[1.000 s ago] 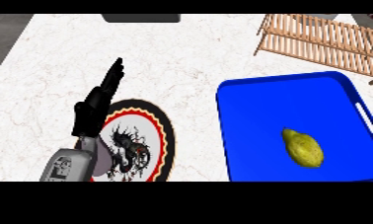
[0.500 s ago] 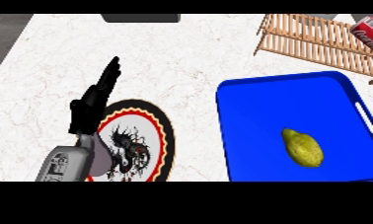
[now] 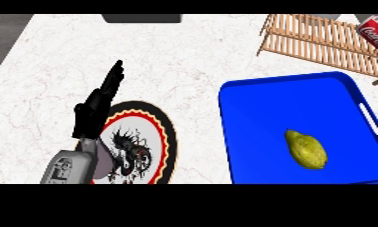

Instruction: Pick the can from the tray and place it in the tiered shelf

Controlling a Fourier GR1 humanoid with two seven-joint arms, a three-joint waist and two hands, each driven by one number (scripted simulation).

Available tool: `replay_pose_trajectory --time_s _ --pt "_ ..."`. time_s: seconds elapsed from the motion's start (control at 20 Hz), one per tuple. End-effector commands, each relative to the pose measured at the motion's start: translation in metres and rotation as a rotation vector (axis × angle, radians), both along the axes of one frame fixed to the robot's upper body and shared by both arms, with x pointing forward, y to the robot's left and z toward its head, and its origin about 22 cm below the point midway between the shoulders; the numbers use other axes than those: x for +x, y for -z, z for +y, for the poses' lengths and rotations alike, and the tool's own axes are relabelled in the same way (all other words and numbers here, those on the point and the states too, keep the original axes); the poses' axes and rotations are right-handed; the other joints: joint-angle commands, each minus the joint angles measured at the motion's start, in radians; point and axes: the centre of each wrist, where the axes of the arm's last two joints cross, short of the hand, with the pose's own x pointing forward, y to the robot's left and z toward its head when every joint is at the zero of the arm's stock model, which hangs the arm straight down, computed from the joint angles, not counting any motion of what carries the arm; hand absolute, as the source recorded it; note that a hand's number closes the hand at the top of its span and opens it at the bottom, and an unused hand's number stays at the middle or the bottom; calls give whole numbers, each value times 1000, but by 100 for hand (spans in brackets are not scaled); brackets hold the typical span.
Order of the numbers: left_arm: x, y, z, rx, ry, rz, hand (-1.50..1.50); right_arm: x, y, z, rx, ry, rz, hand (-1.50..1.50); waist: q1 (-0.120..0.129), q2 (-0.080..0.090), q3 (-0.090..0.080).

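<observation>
Red can (image 3: 370, 29) with white lettering, cut off by the view's right edge, at the slatted wooden tiered shelf (image 3: 314, 41); left hand (image 3: 94, 108) straight-fingered, empty, above the worktop (image 3: 184, 66).

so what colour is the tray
The tray is solid blue, best seen in the head view.

Grey forearm (image 3: 70, 168), black left hand (image 3: 90, 113); forearm markings unclear.

Can (image 3: 370, 30) and tiered shelf (image 3: 317, 43) clipped by right edge, tray (image 3: 295, 91) cut off near and right, plate (image 3: 159, 136) left side hidden under left hand (image 3: 92, 111) and forearm (image 3: 72, 167), near rim cropped.
</observation>
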Motion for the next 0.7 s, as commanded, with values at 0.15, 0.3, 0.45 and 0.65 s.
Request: replay_pose_trajectory --time_s 0.15,0.3,0.45,0.65 --pt "-3 0 16 -4 -12 8 0 -61 -35 -35 113 117 -108 -150 -13 -5 0" --pt "-1 3 13 8 -15 13 0 -87 -29 -56 243 116 0 -150 -34 -10 0" --pt "-19 12 20 0 -44 23 0 -125 -33 -72 236 129 102 -150 -41 -15 1" --pt "-15 10 21 -17 -57 19 0 -179 -31 -88 229 124 154 -150 -60 -16 1"
